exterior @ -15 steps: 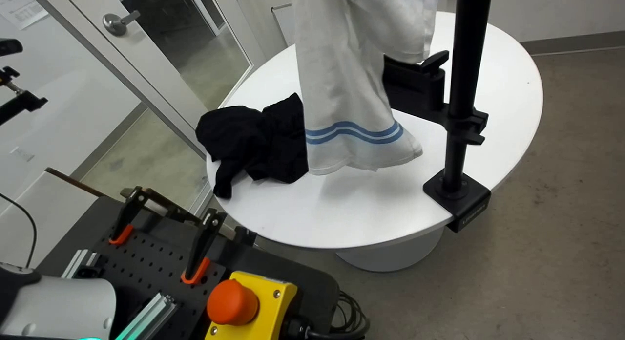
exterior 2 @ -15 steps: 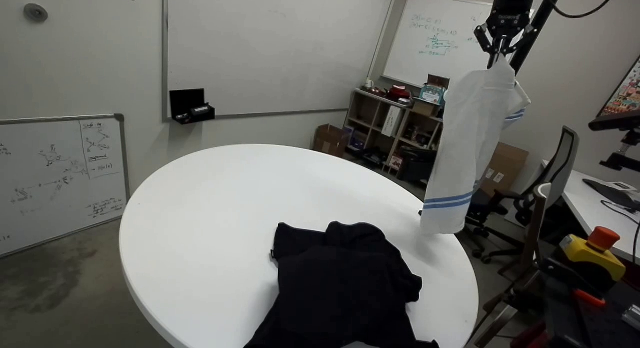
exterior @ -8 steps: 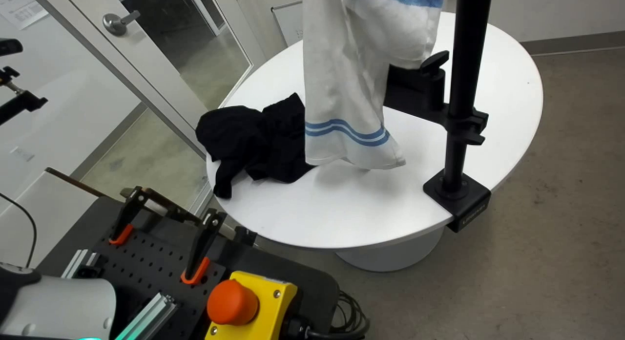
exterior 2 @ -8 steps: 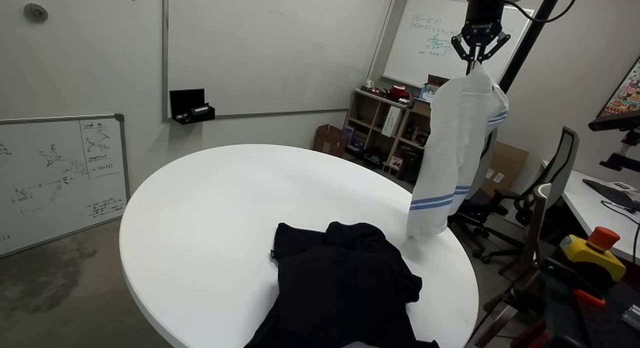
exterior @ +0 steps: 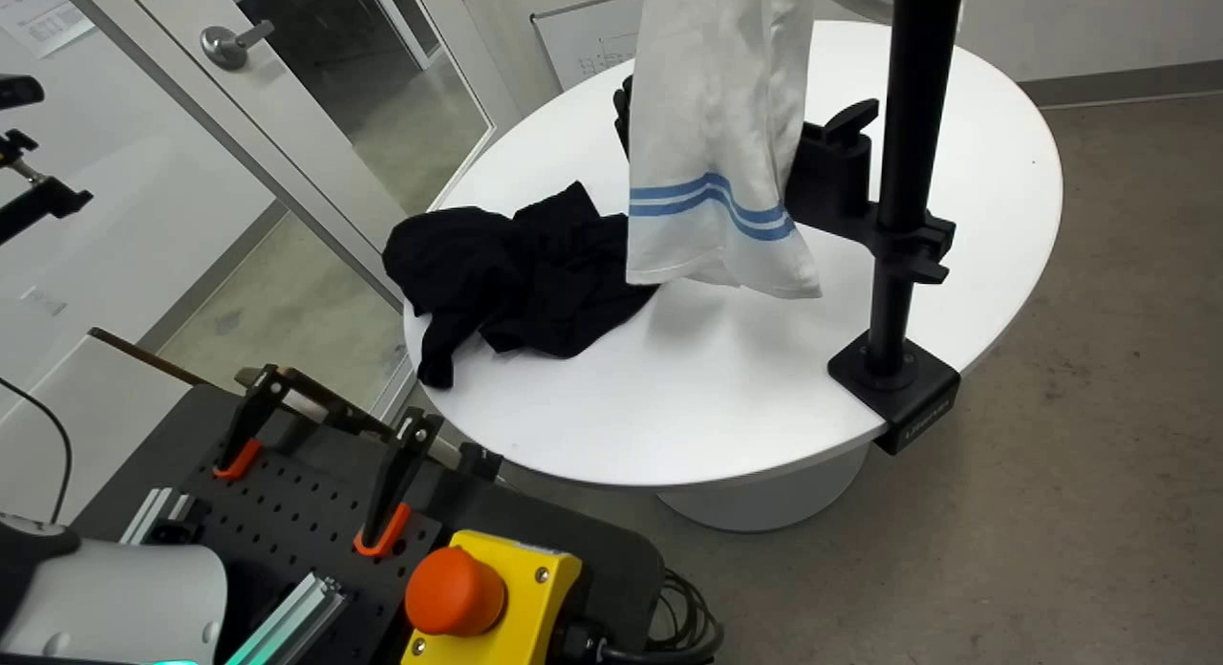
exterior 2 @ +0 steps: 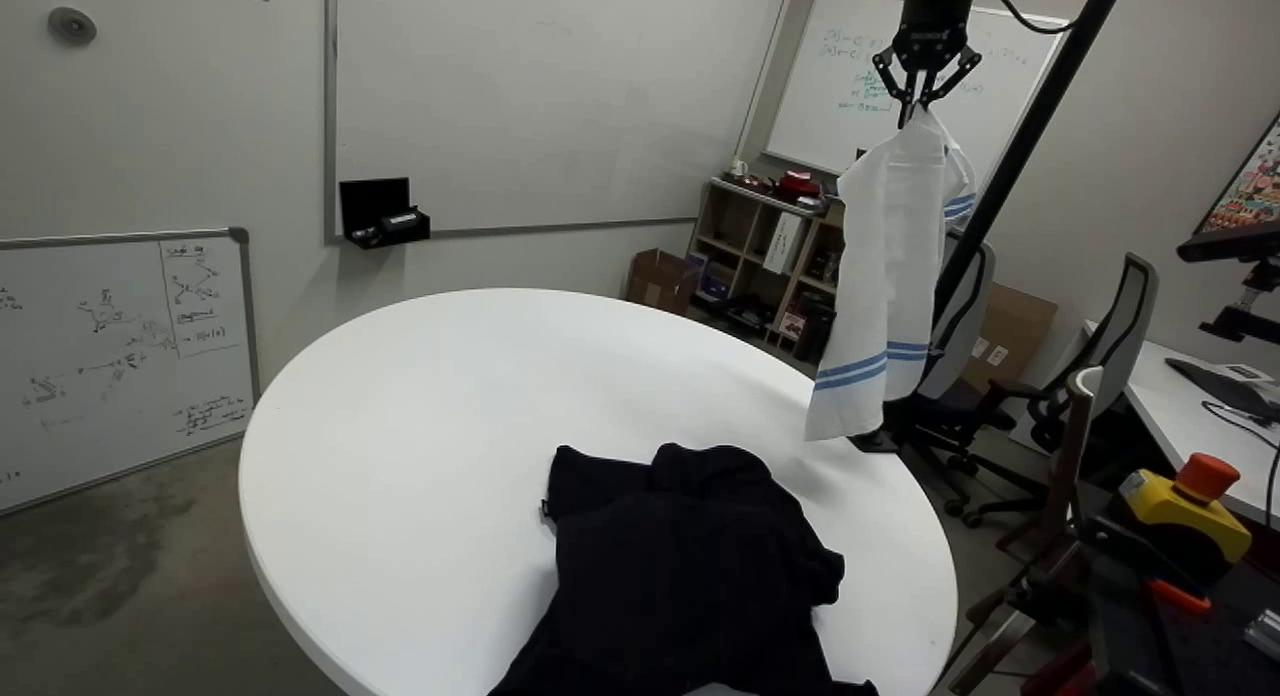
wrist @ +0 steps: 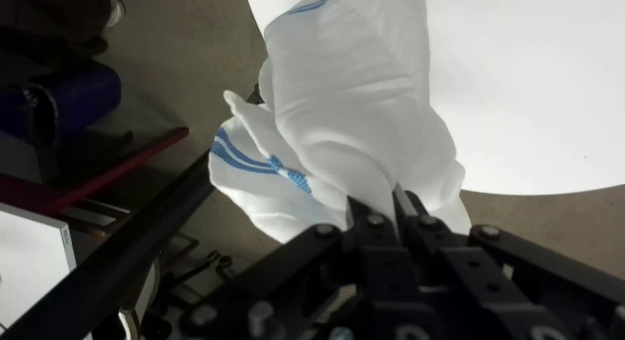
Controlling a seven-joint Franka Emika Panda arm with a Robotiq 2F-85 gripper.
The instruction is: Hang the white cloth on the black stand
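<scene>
My gripper (exterior 2: 912, 114) is shut on the top of the white cloth (exterior 2: 875, 266), which hangs down with blue stripes near its lower edge. In the wrist view the fingers (wrist: 374, 196) pinch a fold of the cloth (wrist: 351, 91). The cloth (exterior: 717, 120) hangs above the table in an exterior view, where the gripper is out of frame. The black stand (exterior: 917, 111) is a tall pole with a side arm (exterior: 831, 182), partly hidden behind the cloth. Its pole also shows beside the cloth in an exterior view (exterior 2: 1045, 106) and in the wrist view (wrist: 122, 247).
A round white table (exterior: 592, 417) carries the stand's base (exterior: 893, 383) at its edge. A crumpled black cloth (exterior: 516, 273) lies on it, also seen in an exterior view (exterior 2: 690, 576). A yellow box with a red button (exterior: 454, 589) sits on a black cart.
The gripper and white cloth have moved left in the exterior view that shows the gripper, and right in the view that does not. The cloth's lower edge has risen. The grip is kept.
</scene>
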